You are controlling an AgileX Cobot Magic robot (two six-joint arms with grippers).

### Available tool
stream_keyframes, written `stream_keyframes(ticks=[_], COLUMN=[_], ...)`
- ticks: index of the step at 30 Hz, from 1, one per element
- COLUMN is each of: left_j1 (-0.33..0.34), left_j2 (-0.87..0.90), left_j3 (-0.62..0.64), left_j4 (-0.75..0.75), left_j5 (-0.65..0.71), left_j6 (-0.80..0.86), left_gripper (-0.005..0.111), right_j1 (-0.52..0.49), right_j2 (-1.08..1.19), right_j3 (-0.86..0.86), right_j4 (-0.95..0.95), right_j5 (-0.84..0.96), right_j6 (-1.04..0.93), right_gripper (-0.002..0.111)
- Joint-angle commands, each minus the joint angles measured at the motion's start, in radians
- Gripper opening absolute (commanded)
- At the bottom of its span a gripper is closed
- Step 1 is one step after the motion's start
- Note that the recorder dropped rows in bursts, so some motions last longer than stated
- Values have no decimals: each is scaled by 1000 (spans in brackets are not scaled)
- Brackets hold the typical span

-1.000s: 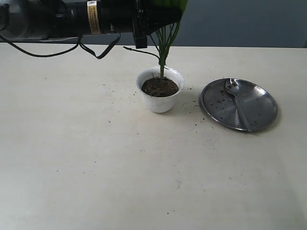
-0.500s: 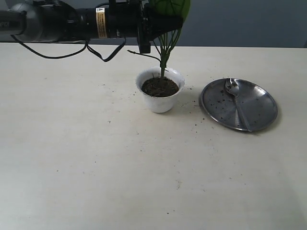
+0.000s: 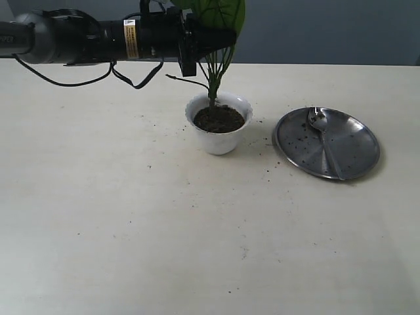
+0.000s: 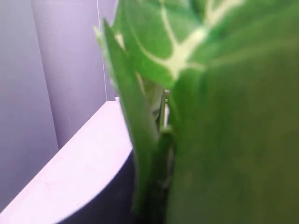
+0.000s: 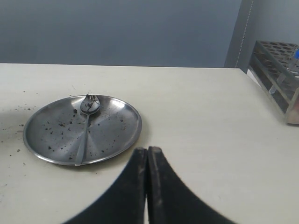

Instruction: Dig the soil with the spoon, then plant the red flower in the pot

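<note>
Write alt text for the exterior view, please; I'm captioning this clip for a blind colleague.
A black robot arm reaches in from the left, its hand at the green stems of a plant standing in the soil of a small white pot. To the right, a spoon lies on a soil-flecked steel plate, on a pale table.

Left gripper [image 3: 223,39] and red flower [image 3: 213,72] shifted leftward, lower.

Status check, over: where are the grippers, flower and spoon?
Left gripper at flower stems, grip hidden. Right gripper shut, empty. Stems in pot soil. Spoon on plate.
</note>
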State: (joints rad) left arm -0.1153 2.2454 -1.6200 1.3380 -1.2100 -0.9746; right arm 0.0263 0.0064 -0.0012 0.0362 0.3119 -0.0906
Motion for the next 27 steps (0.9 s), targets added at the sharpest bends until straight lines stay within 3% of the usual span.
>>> stream_keyframes(ticks=[1, 27], left_j1=[-16, -36], left_j2=[0, 37], left_j3=[-7, -7], left_j4=[-29, -40], left_j5=[-11, -11], left_j6=[-10, 22], left_gripper=[0, 0], right_j1=[-3, -2], right_j2=[-6, -6], right_j3=[1, 1], right_j4=[-1, -1], right_j5=[-7, -7], right_j6=[-3, -2], right_gripper=[-1, -1])
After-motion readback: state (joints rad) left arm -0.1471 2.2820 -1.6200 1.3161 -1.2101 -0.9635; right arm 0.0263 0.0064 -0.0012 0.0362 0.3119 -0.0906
